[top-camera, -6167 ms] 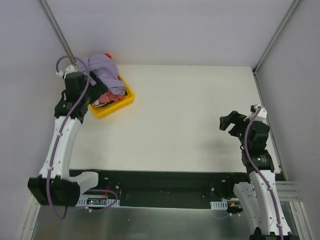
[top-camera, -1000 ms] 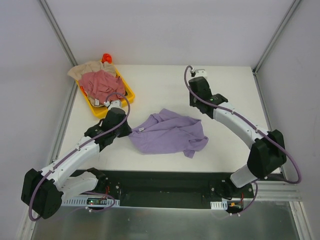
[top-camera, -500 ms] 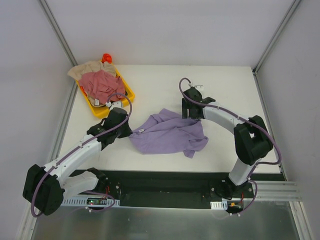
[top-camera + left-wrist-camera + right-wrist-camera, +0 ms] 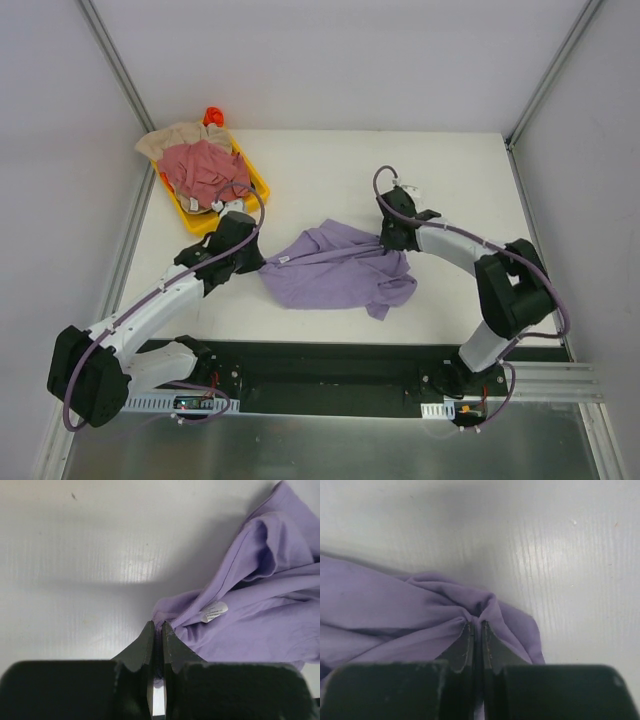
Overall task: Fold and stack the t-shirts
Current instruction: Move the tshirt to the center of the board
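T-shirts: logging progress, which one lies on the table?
The lavender-purple t-shirt, spread mid-table; the pink-red t-shirt and beige t-shirt are heaped at the yellow tray.

Lavender-purple t-shirt point(image 4: 335, 270) plain, no print, w/ small white neck label point(image 4: 214, 611) carrying grey text lines; pink-red t-shirt point(image 4: 205, 170) & beige t-shirt point(image 4: 175, 138) also plain. Tray point(image 4: 258, 185) bright yellow, small obj point(image 4: 213, 116) behind it orange-red, table point(image 4: 330, 170) off-white w/ faint fine ribbing. Left pincer point(image 4: 159, 630) & right pincer point(image 4: 476, 627) black; arms point(image 4: 150, 305) white w/ black joints.
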